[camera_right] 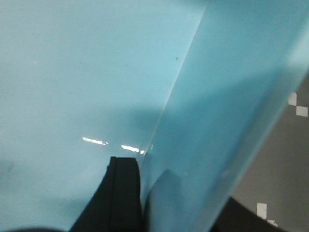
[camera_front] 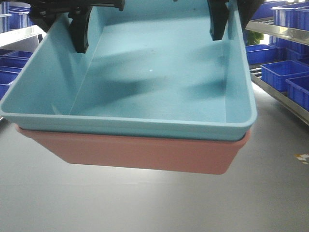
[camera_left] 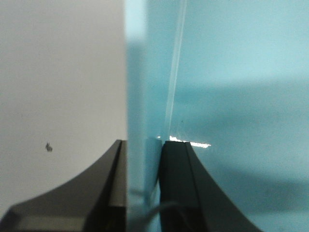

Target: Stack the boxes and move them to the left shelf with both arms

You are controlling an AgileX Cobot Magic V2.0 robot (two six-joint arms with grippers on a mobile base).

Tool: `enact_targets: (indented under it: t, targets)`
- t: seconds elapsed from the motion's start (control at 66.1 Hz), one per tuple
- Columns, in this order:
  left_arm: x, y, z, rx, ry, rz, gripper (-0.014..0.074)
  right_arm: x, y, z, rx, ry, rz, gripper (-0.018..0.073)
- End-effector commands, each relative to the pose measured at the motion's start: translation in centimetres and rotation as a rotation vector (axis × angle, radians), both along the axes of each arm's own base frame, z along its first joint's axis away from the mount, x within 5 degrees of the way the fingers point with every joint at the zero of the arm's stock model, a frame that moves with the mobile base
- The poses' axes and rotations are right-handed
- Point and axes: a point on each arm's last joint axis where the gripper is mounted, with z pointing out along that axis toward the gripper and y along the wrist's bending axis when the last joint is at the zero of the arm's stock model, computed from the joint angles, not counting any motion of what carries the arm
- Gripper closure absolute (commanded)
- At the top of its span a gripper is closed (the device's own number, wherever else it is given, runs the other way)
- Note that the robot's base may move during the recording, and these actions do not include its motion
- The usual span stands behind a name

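Bins: blue bin (camera_front: 159, 82) sits inside pink bin (camera_front: 145, 152), above the floor (camera_front: 145, 208).
Left end effector (camera_left: 144, 147): pinching blue bin's left wall.
Right end effector (camera_front: 227, 21): pinching its right wall.

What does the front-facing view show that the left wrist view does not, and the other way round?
Only the front view: the pink bin under the blue bin, the right pincer on its right wall, and dark blue bins at the sides. Only the left wrist view: close up, the jaws of the left pincer, one on each side of the blue wall, and a dark speck on the floor. Both: the blue bin, the left pincer, the grey floor.
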Motion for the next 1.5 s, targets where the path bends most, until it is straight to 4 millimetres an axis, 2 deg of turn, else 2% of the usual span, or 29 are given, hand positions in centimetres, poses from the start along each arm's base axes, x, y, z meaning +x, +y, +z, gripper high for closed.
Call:
enact_targets:
  t: [0.0,1.482]
  targets:
    - [-0.86,-2.61,4.74,-0.29,-0.195,-0.09,0.0601,-0.75,2.23,4.05,0.253,-0.176,0.131,0.0503]
    - [-0.92,-2.69,4.74,-0.29,-0.195,-0.093,0.0601,-0.75,2.22,4.04,0.251,-0.176,0.131,0.0503]
